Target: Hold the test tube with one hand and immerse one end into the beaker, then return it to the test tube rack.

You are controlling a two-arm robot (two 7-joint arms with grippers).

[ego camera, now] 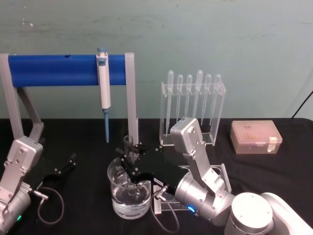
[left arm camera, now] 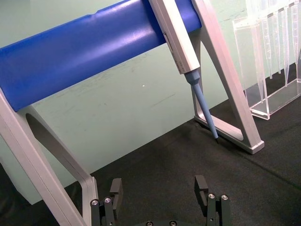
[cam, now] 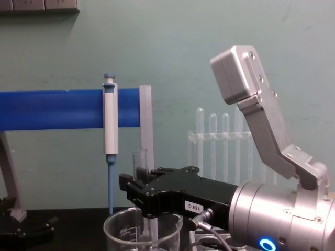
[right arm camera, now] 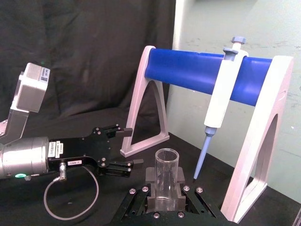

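- Right gripper [ego camera: 129,155]: pressed onto the test tube [ego camera: 128,143] from both sides, pinching it around mid-length. Black body roughly level, directly over the beaker [ego camera: 120,200]; arm coming in from the right.
- Right wrist view: fingers [right arm camera: 150,178] tight against the glass on either side, open rimmed top of tube standing clear above them.
- Test tube: upright, lower part reaching down inside the beaker rim. Contact of lower end with liquid: cannot tell.
- Beaker: front centre on the black table cloth [ego camera: 274,171], clear liquid in its lower part, white graduation marks on the wall in chest view.
- Clear acrylic rack [ego camera: 221,172]: just beside the right forearm, right of the beaker, mostly hidden by the arm.
- Left gripper [ego camera: 66,165]: spread wide, holding nothing, low over the cloth left of the beaker and well apart from it.
- Blue bar stand [ego camera: 54,69]: behind, across the left half of the table. White-and-blue pipettor [ego camera: 103,83] hanging from it, tip down, behind and a little left of the beaker.
- Pipette rack [ego camera: 193,105]: behind the right arm, six bulb-topped pipettes hanging upright.
- Pale orange box [ego camera: 255,137]: far right on the cloth, well apart from everything else.
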